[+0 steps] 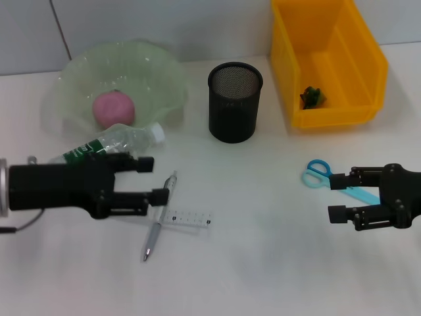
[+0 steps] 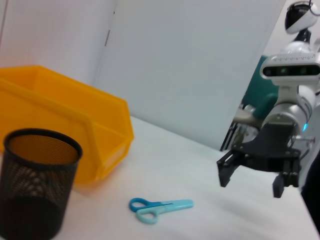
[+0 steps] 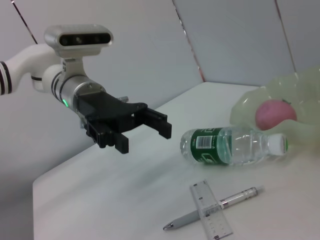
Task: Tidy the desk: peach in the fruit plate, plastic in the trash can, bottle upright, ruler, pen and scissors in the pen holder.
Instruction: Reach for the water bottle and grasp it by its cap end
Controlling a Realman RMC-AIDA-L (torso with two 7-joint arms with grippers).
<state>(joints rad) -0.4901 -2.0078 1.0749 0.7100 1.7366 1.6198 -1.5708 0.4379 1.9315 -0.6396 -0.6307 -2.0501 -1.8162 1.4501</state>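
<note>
Pink peach [image 1: 113, 109] in green glass plate [image 1: 164, 82] and plastic binned; clear bottle [image 1: 115, 146] still lying, silver pen [image 1: 158, 217], clear ruler [image 1: 187, 218], blue scissors [image 1: 335, 181] left; both pincers, left [image 1: 152, 180] and right [image 1: 338, 196], open, empty.

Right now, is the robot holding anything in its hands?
No, nothing. The left gripper is open above the bottle and pen. The right gripper is open over the scissors.

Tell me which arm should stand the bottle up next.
Left, probably. The left gripper is open right beside the lying bottle, while the right gripper is far across the desk, over the scissors.
</note>
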